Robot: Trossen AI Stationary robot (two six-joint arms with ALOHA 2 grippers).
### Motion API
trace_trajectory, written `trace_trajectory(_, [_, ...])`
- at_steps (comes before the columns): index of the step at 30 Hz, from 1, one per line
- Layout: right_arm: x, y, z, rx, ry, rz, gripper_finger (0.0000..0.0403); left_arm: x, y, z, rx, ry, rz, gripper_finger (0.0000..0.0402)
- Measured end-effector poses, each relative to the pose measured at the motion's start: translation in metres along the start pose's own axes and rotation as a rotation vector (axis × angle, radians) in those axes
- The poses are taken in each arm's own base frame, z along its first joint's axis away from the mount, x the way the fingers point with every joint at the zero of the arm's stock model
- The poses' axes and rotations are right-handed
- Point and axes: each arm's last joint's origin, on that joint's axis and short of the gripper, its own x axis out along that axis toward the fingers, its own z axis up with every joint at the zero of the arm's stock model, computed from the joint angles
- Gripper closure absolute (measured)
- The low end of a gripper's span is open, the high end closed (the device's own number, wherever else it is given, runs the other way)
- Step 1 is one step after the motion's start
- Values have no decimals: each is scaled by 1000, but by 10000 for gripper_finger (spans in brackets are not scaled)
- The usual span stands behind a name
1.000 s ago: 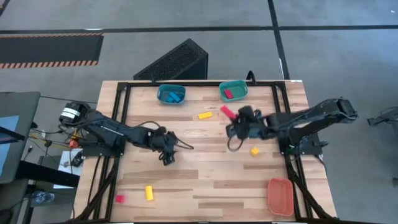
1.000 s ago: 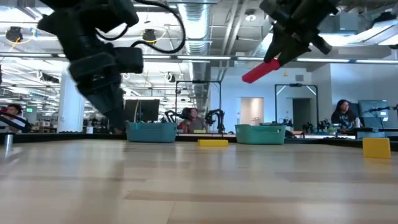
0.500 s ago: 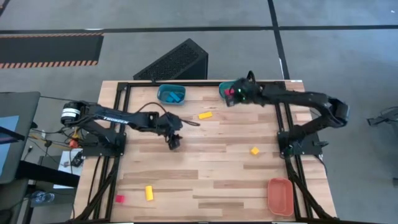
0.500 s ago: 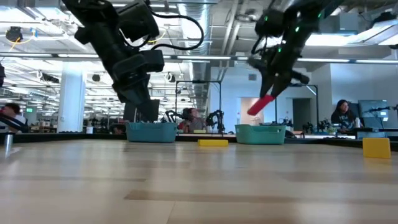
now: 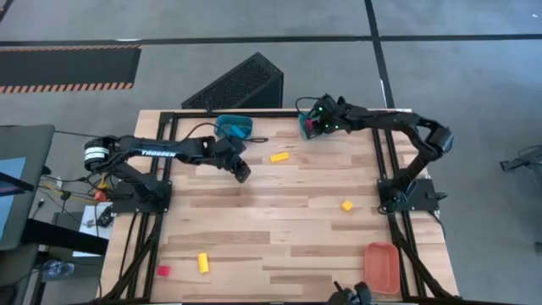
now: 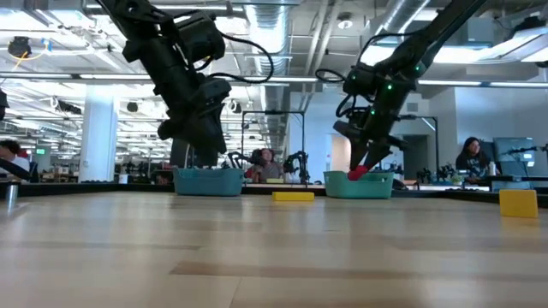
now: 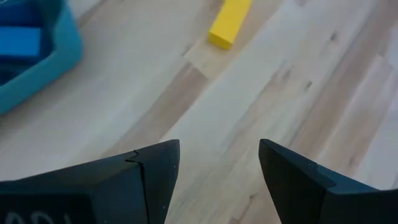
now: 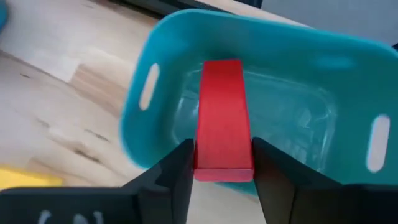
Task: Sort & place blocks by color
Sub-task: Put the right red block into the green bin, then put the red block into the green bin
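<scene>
My right gripper (image 5: 320,125) (image 8: 222,149) hangs over the teal bin (image 5: 315,134) (image 8: 323,81) at the table's far edge, shut on a red bar (image 8: 221,112) (image 6: 358,173). My left gripper (image 5: 243,172) (image 7: 219,146) is open above bare wood, between the blue bin (image 5: 233,127) (image 7: 37,56) and a yellow bar (image 5: 279,157) (image 7: 230,22). Blue blocks (image 7: 18,40) lie in the blue bin. On the table lie a yellow cube (image 5: 346,205), another yellow bar (image 5: 203,263) and a red cube (image 5: 163,271). My right gripper pinches the red bar between its two fingers, which press on the long sides at the bar's near end (image 8: 224,168). The bar runs on ahead of the fingers, slanting down into the teal bin. Its free end (image 6: 356,174) is at about rim height.
An orange bin (image 5: 382,267) stands at the near right corner. A black frame (image 5: 165,152) runs along the table's left, far and right edges. A dark slotted box (image 5: 241,85) sits beyond the far edge. The middle of the table is bare wood.
My right gripper carried the red bar from mid-table to the far edge, then lowered it over the teal bin. My left gripper moved toward the far edge and a little right, ending near the blue bin.
</scene>
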Motion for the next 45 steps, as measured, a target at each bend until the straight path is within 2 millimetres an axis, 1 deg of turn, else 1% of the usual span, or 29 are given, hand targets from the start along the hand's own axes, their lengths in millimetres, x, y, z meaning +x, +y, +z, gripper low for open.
trace_trajectory(5, [0,-6,6,-50,-8,-13,193,-1,8,-5,-7,76,47,194])
trace_trajectory(8, [-4,-15,11,-77,-20,-24,161,-3,11,-9,-44,130,64,194])
trace_trajectory(10, [-8,-19,14,-89,-37,-23,146,-3,12,-10,-70,145,65,194])
trace_trajectory(13, [-19,-24,20,-78,-63,17,139,-5,11,-11,-115,156,52,194])
trace_trajectory(15, [-28,-23,23,-74,-85,59,139,-7,11,-9,-125,163,56,194])
trace_trajectory(18, [-43,-16,23,-58,-110,108,139,-13,6,-5,-93,174,46,194])
trace_trajectory(20, [-53,-7,19,-47,-113,136,139,-21,3,-6,-29,241,30,194])
trace_trajectory(22, [-63,7,13,-43,-115,177,139,-30,-3,-11,55,327,6,194])
trace_trajectory(25, [-77,35,1,-43,-132,239,139,-46,-13,-29,189,449,-33,194])
trace_trajectory(28, [-85,65,-18,-38,-145,254,139,-56,-24,-48,285,513,-110,194])
trace_trajectory(30, [-88,88,-32,2,-162,277,139,-61,-31,-64,334,551,-157,194])
trace_trajectory(32, [-91,111,-53,58,-156,297,139,-68,-40,-83,382,578,-198,194])
trace_trajectory(34, [-93,139,-75,119,-174,357,139,-77,-46,-105,452,609,-235,194])
trace_trajectory(37, [-100,179,-111,142,-232,472,139,-92,-51,-138,582,638,-294,194])
trace_trajectory(39, [-101,200,-136,130,-252,544,139,-102,-51,-158,630,656,-318,194])
trace_trajectory(42, [-103,226,-168,122,-263,639,139,-111,-52,-180,617,638,-369,194])
trace_trajectory(45, [-103,247,-189,144,-254,674,139,-120,-61,-196,549,622,-463,194])
